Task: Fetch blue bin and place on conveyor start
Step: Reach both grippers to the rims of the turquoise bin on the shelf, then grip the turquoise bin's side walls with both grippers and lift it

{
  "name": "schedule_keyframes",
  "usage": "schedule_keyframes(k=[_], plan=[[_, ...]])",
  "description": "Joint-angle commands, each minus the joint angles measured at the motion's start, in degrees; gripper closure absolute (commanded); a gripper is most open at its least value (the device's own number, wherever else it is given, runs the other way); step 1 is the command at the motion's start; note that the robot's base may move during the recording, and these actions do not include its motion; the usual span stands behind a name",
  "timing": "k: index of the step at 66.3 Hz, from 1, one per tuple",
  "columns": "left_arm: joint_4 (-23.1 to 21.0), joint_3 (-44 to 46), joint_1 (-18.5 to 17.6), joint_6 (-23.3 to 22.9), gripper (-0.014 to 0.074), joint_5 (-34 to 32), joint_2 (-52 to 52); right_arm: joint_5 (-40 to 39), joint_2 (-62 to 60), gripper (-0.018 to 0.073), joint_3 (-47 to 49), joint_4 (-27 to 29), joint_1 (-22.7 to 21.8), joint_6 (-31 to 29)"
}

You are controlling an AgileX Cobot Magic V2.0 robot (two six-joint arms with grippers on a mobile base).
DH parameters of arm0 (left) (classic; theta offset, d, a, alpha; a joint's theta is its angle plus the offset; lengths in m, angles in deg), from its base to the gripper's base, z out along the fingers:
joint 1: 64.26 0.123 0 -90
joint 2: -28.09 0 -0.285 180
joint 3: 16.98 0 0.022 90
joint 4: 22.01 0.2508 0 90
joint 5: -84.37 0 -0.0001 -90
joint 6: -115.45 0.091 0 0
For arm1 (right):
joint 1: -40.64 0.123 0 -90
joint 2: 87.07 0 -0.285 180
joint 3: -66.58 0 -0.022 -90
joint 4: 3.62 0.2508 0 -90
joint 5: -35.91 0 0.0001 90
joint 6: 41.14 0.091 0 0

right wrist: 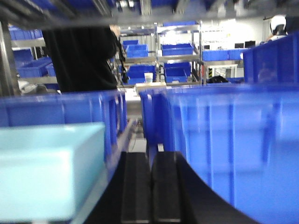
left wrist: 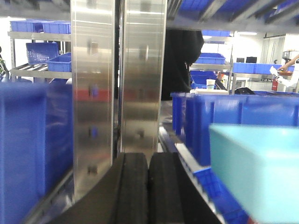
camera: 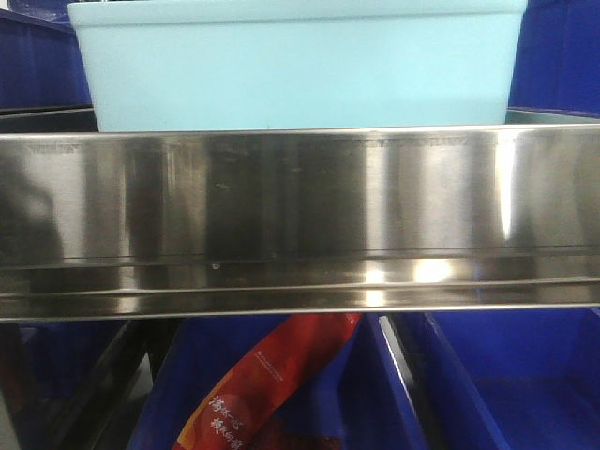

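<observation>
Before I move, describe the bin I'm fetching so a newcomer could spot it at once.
Find the steel rail across the front view. Just above it, centred, is the blue bin. It alone is pale turquoise; the bins beside it are dark blue.

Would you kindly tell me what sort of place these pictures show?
Most likely a warehouse or factory storeroom: a steel shelf rail with a cyan bin behind it, many dark blue bins, and more racks of them further back.

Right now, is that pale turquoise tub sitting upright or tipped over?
Upright: the blue bin sits level behind the steel shelf rail, its rim on top.
</observation>
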Motion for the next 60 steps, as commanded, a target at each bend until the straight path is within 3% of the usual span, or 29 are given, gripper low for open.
schedule_keyframes(k=[1,10,18,30,44,49,60], plan=[[-0.19,6.61,-0.23,0.01,0.0564,6.00,3.60,4.70,3.98,0.0579,6.10,0.12,0.10,-0.36],[-0.44,13.36,-0.23,0.01,0.0270,7.77,11.89,4.94,11.90,0.0223,11.49,0.12,0.10,-0.36],[-0.44,15.67,-1.48,0.01,0.0140,7.28,17.79,4.56,17.17,-0.0020,12.36,0.12,0.10,-0.78],[-0.44,19.22,-10.73,1.51,0.0130,8.41,25.16,5.22,24.02,0.0001,16.11,1.25,2.30,-6.29],[-0.44,28.07,-25.98,3.03,0.0130,11.50,38.58,7.62,33.43,0.0001,22.63,1.25,10.52,-7.50],[-0.44,32.00,-29.90,3.03,0.0130,11.92,43.68,10.25,37.65,0.0001,25.61,1.25,12.88,-7.50],[-0.90,44.22,-32.22,0.99,0.0130,18.25,57.31,17.87,49.06,0.0001,36.41,1.70,14.36,-6.85]])
